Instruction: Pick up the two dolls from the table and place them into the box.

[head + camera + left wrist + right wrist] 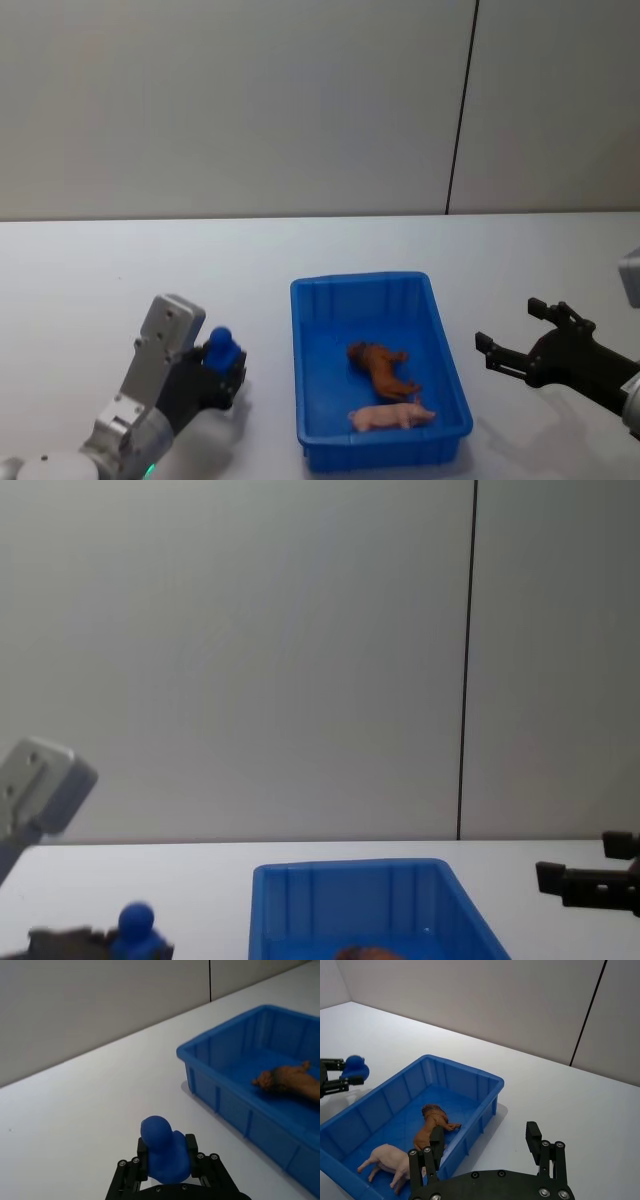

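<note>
holding a small blue doll [164,1150] between its fingers, the left gripper [222,368] hangs low over the white table [120,270], off to the left of the blue box [300,400] and near its long wall. the jaws are clenched on the doll's lower body, one pad on each flank, and the rounded head sticks up clear above them. the toy looks like smooth moulded plastic or rubber: light, probably a little slick, with no sharp edges to catch on. a hold across the wider body seems better than one on the round head, which could squirt out. the left arm comes in from the near left corner, its grey wrist block angled up and the fingers pointing forward along the table.

inside the box, to the right of that gripper, lie two animal figures on their sides: a brown lion [380,367] and a pink pig [390,416] just nearer the robot, close together on the box floor.

the right gripper [512,335] hovers on the far side of the box from the left one, spread wide and carrying nothing, its fingers pointing toward the box's right wall.
</note>
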Controlling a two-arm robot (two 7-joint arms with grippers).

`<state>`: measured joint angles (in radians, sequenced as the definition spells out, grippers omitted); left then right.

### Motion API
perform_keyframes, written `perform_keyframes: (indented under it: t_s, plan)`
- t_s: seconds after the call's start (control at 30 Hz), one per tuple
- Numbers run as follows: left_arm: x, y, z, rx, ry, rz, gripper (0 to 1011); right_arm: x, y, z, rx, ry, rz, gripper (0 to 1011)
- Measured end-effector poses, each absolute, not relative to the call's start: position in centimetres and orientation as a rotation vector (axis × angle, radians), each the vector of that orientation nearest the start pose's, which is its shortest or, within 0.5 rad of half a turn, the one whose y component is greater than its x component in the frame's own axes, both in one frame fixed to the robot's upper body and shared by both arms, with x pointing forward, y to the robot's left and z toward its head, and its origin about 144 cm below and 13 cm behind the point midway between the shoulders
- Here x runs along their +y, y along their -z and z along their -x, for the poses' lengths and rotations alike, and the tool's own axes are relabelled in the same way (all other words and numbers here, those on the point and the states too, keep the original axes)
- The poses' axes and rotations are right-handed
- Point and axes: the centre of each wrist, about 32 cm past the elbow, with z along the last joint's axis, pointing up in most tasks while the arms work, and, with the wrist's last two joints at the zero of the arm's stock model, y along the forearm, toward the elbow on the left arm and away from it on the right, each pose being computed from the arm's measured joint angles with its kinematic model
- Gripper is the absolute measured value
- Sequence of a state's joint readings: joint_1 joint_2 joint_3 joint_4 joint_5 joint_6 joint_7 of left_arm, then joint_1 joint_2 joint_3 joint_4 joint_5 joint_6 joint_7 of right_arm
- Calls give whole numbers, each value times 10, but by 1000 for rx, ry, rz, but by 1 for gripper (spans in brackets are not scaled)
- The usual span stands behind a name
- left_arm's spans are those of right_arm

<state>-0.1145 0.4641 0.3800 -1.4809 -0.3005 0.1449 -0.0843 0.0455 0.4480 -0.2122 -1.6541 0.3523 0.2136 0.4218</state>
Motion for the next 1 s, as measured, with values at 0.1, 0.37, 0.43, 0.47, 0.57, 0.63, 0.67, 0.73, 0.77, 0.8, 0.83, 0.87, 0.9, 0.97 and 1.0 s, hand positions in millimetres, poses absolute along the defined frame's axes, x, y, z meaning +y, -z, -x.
perform_keyframes:
  t_s: [0.1,0.37,0.43,0.47,0.57,0.63,0.67,0.73,0.77,0.8,0.83,0.87,0.9,0.97,1.0]
  plan:
    - [263,-1139,-475,6,-1168,-328,438,-283,-1178,-464,86,930,198,1001]
    - [246,-1161,-484,-66,-1109,-264,389,-283,-1178,-464,86,930,198,1001]
    - [242,-1164,-486,-75,-1092,-253,375,-283,-1178,-464,86,930,198,1001]
    - [237,-1166,-487,-81,-1076,-245,363,-283,-1178,-464,86,930,198,1001]
    - [228,-1170,-490,-90,-1047,-228,351,-283,-1178,-464,86,930,198,1001]
    - [224,-1172,-491,-93,-1031,-221,335,-283,-1178,-464,86,930,198,1001]
    - [222,-1172,-491,-95,-1024,-219,332,-283,-1178,-464,86,930,198,1001]
    - [216,-1174,-493,-97,-1004,-210,382,-283,-1178,-464,86,930,198,1001]
    - [214,-1174,-493,-97,-999,-208,403,-283,-1178,-464,86,930,198,1001]
    - [212,-1174,-493,-97,-992,-206,442,-283,-1178,-464,86,930,198,1001]
    - [208,-1175,-494,-97,-979,-201,466,-283,-1178,-464,86,930,198,1001]
    - [207,-1175,-494,-97,-974,-201,487,-283,-1178,-464,86,930,198,1001]
    - [204,-1176,-495,-97,-964,-197,552,-283,-1178,-464,86,930,198,1001]
    - [201,-1176,-495,-96,-955,-194,592,-283,-1178,-464,86,930,198,1001]
    - [199,-1176,-496,-96,-948,-192,636,-283,-1178,-464,86,930,198,1001]
